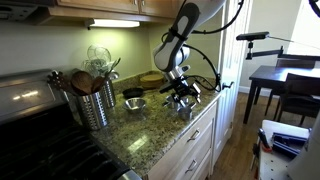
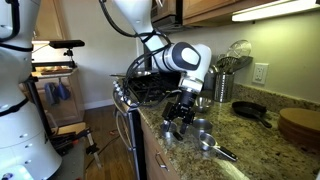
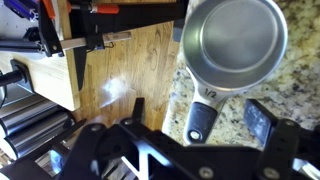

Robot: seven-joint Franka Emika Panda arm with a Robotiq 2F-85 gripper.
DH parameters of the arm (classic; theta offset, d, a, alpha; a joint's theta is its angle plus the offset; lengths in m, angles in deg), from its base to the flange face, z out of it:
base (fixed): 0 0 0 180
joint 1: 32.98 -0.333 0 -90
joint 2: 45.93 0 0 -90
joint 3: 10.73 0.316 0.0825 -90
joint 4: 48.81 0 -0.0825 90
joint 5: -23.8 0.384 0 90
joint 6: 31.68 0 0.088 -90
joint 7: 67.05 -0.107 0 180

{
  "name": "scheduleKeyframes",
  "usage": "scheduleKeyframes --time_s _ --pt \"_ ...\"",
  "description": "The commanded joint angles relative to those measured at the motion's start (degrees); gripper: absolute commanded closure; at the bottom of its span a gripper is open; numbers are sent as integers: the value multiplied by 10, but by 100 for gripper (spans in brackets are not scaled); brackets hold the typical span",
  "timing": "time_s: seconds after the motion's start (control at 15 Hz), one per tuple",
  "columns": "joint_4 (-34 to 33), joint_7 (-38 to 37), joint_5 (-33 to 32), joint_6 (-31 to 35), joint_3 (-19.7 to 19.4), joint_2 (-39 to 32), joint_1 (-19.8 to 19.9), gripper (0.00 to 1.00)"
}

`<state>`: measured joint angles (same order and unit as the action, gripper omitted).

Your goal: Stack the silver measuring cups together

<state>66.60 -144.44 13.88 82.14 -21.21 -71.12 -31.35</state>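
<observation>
In the wrist view a silver measuring cup [image 3: 237, 38] sits upright on the speckled granite counter [image 3: 290, 90], close to its edge. Its dark handle [image 3: 203, 115], marked 1/2, points toward me. My gripper [image 3: 200, 115] is open, with the fingers either side of that handle and clear of it. In an exterior view the gripper [image 2: 182, 110] hangs just above the counter's front edge, and silver measuring cups [image 2: 207, 138] lie close beside it. Nothing is held.
A ribbed metal utensil canister [image 1: 96, 103] stands near the stove [image 1: 40, 135]. A silver round bowl [image 1: 134, 98] lies behind the gripper. A wooden board [image 2: 300, 125] rests further along. Past the counter edge is a drop to the wood floor [image 3: 130, 60].
</observation>
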Motion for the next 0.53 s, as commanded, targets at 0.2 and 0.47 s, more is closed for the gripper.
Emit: scheduleKeyframes --time_s 0.2,0.47 --pt "25 14 45 44 2 12 8 0" --pt "28 11 45 46 0 11 6 0"
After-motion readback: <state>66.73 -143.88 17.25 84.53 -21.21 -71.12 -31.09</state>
